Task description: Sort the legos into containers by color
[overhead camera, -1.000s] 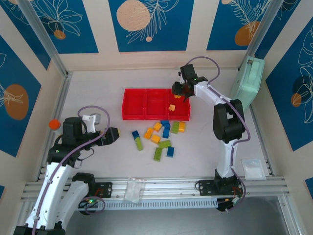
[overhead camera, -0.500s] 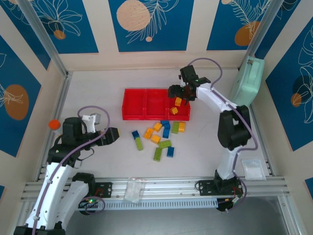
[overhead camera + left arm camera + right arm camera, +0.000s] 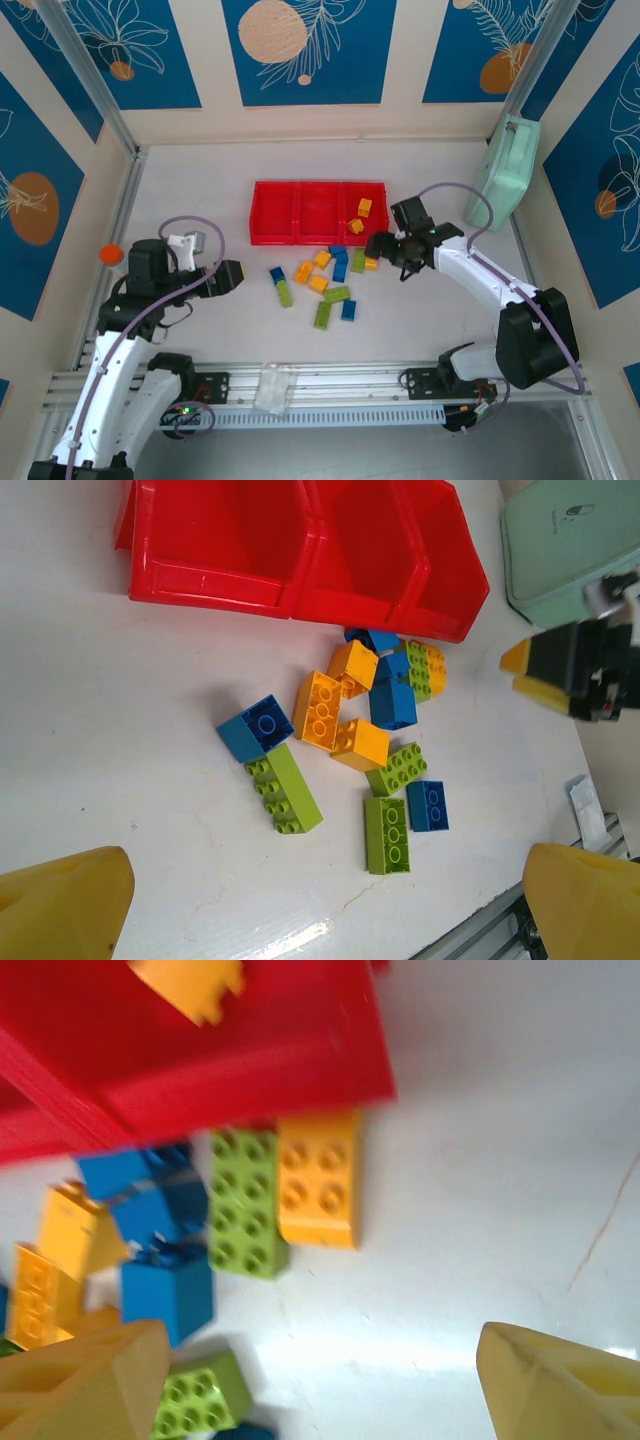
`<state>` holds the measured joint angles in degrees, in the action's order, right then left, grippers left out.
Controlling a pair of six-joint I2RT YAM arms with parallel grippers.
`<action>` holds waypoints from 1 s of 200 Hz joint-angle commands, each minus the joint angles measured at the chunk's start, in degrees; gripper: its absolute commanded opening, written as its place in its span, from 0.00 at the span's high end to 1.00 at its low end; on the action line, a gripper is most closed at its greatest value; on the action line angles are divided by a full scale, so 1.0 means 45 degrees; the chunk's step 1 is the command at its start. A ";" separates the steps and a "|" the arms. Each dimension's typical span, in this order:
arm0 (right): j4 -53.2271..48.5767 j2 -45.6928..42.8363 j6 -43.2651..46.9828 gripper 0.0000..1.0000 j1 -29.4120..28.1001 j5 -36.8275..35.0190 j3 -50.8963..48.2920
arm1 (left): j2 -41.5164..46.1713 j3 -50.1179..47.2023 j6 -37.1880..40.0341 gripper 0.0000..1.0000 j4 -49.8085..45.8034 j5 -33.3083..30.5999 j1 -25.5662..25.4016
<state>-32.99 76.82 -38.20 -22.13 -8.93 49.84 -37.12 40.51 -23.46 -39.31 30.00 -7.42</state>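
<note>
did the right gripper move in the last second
Yes. The right gripper has come down the top view from over the right bin of the red tray, and is now open in front of it, by the legos.

We look steeply down from above, behind the arm bases [image 3: 455, 378]; both wrist cams sit low and close, sharing legos [image 3: 320, 712] and containers [image 3: 230, 585].

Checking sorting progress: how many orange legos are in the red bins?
2, both in the rightmost bin: far brick toward the back, near brick front-left. None seems hidden.
</note>
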 commanded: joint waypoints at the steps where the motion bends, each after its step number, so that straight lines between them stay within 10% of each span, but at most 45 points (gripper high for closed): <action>1: 0.0514 -0.0049 -0.0059 0.21 -0.0069 0.0384 -0.0195 | 0.0017 -0.0087 0.0137 0.01 0.0279 0.0118 -0.0086; 200: -0.0123 0.4469 0.1156 0.55 -0.0238 -0.1932 0.1715 | 0.0221 -0.0096 0.0112 0.01 0.0161 -0.0509 -0.0084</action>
<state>-32.14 98.08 -32.82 -24.01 -14.37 60.60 -36.91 40.32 -23.46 -38.74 29.28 -7.42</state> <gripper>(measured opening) 0.462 0.994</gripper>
